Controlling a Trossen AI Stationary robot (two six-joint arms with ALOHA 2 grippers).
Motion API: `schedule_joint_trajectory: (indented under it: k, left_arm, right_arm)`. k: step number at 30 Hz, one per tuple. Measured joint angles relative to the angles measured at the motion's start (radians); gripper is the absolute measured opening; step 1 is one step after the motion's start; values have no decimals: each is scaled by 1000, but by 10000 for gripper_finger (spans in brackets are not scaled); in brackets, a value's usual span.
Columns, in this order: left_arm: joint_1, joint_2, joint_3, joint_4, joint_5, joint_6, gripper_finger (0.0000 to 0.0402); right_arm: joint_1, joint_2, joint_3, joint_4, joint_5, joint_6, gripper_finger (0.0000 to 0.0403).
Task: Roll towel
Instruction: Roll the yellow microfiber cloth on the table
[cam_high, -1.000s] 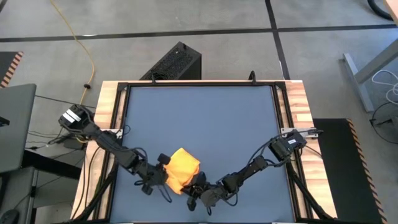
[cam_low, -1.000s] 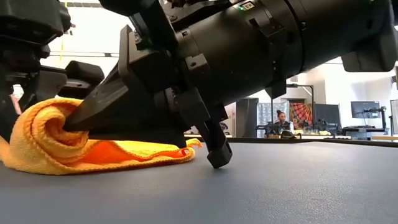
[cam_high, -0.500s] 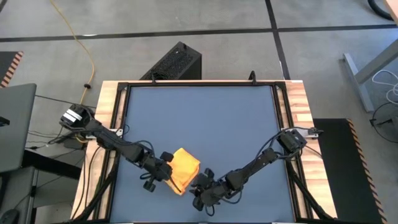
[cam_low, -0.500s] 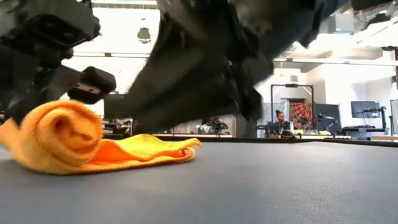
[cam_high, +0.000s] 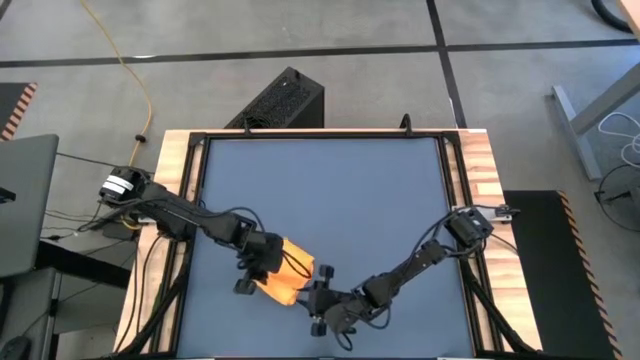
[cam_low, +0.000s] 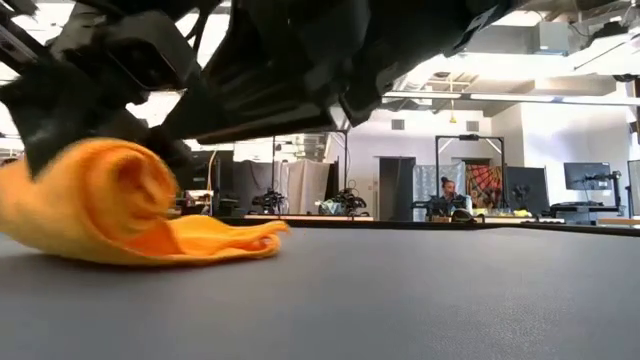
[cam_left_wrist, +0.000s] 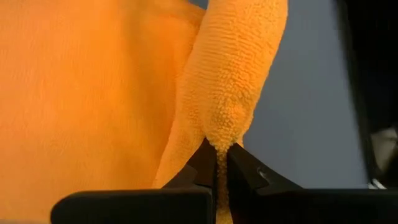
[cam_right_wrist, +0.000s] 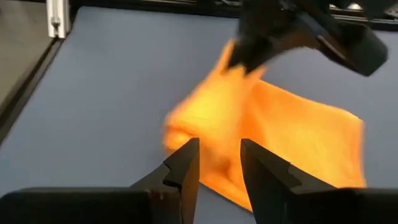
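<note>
The yellow-orange towel (cam_high: 290, 272) lies near the table's near edge, left of the middle. In the low view one end is a thick roll (cam_low: 105, 195) and a flat tail (cam_low: 225, 238) lies on the tabletop. My left gripper (cam_high: 262, 266) reaches in from the table's left and is shut on the towel; it also shows in its wrist view (cam_left_wrist: 216, 163). My right gripper (cam_high: 318, 300) is open at the towel's near right side. In its wrist view (cam_right_wrist: 219, 163) the towel (cam_right_wrist: 267, 134) lies just ahead of the fingers. My left gripper pinches a raised, rolled ridge of the towel (cam_left_wrist: 225, 127) between its two fingertips, coming from the table's left. The ridge runs on away from the fingers. The roll's underside and the flat tail rest on the table. My right gripper: I cannot tell whether its fingers touch the towel's edge.
The blue-grey tabletop (cam_high: 330, 190) stretches bare toward the far edge, framed by black rails and wooden side strips (cam_high: 475, 170). A black box (cam_high: 280, 100) stands on the floor beyond the far edge. A person sits far off in the room (cam_low: 447, 195).
My right gripper has drawn its finger out of the roll's end and risen. My left gripper has stayed nearly in place, over the towel. The roll has grown thicker and the flat tail shorter.
</note>
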Motion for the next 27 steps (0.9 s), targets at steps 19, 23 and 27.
schedule_joint_trajectory:
  k: [19,23,27]
  left_arm:
    - [-42,172,14,9,125,-5,6]
    - [-41,190,35,-1,149,20,6]
    - [-29,178,66,-33,147,45,6]
  right_arm:
    - [-55,35,1,-46,50,96,123]
    - [-82,34,1,-69,29,98,117]
    - [-89,34,1,-106,30,100,117]
